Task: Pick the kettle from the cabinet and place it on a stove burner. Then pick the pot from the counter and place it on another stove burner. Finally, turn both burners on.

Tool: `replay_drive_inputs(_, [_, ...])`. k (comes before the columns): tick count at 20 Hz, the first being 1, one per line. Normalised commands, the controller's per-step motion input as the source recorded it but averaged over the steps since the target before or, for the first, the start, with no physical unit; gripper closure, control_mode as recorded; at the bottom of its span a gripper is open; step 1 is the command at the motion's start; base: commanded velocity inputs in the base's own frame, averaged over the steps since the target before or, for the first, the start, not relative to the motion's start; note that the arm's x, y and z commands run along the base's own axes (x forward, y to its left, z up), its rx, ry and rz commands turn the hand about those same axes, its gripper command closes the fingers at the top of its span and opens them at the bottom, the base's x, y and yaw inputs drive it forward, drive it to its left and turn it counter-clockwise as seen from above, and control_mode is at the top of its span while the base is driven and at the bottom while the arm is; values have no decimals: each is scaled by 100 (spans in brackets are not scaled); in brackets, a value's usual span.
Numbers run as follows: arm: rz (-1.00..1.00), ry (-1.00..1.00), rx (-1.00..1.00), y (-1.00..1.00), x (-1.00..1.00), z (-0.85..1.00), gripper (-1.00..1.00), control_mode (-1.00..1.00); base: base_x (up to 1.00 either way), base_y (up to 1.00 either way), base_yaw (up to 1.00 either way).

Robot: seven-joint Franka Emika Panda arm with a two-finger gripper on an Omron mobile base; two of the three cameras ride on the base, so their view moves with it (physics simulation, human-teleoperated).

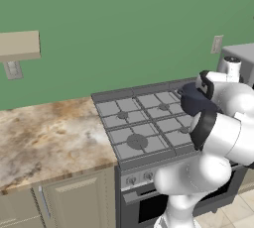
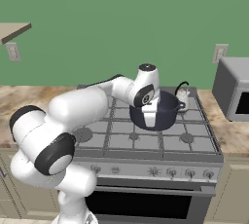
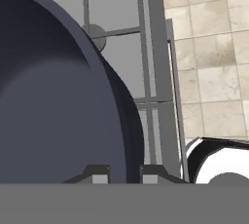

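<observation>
Pot (image 2: pixel 163 113): round, dark navy-grey, lidless, smooth matte walls, one loop side handle visible, held over the grey range's square grates (image 2: pixel 146 138). Gripper (image 3: pixel 124 175) pinches the pot's rim, one finger tip inside the wall, one outside. Just right of the pot, a small white kettle (image 2: pixel 182 93) with thin black arched handle sits on a rear burner.

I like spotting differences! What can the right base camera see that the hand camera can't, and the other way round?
Right base view: the kettle at the back of the stove, a microwave, most of the arm. Hand view: floor tiles, and the gripper pinching the rim of the pot. Shared: the pot and the stove.
</observation>
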Motion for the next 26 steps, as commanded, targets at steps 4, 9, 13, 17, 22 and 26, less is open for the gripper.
replay_drive_inputs(4, [-6,0,0,-47,0,0,100,-100,0,0,0])
replay_drive_inputs(9, [-6,0,0,-42,0,0,100,-100,0,0,0])
replay_drive_inputs(13, [-6,-2,0,-35,0,0,100,-100,0,0,0])
replay_drive_inputs(17, [-5,-4,1,-32,1,0,100,-100,0,0,0])
replay_drive_inputs(22, [-2,-4,2,-21,7,0,100,-100,0,0,0])
replay_drive_inputs(26, [0,-3,3,-5,17,0,100,-100,0,0,0])
